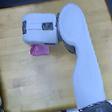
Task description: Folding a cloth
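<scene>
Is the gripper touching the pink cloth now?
Cannot tell. In the exterior view the arm hides the gripper and covers part of the cloth.

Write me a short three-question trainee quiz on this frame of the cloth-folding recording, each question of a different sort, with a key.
1. True or false: the cloth lies fully in view, clear of the arm.
2. Multiple choice: the table is made of (A) metal, (B) wood, (C) glass.
3. Short answer: can the gripper's state be read from the exterior view?

Key
1. False. Only a pink part shows, sticking out from under the arm's white wrist housing; the rest is hidden.
2. B. The top is light wood.
3. No. The housing covers the fingers from above, so open or shut cannot be told.
</scene>
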`<action>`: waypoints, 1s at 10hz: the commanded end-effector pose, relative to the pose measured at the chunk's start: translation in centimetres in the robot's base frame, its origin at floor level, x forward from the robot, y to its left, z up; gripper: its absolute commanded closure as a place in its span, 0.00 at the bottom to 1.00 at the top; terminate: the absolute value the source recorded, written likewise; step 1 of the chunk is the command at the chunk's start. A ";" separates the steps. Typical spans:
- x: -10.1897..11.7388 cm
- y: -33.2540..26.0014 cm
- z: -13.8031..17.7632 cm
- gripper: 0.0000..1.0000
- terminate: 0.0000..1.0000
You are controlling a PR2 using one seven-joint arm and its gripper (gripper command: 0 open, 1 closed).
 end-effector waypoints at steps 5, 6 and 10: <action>1.7 0.5 3.0 0.00 0.00; 2.6 1.1 5.6 0.00 0.00; 5.3 -0.5 12.2 0.00 0.00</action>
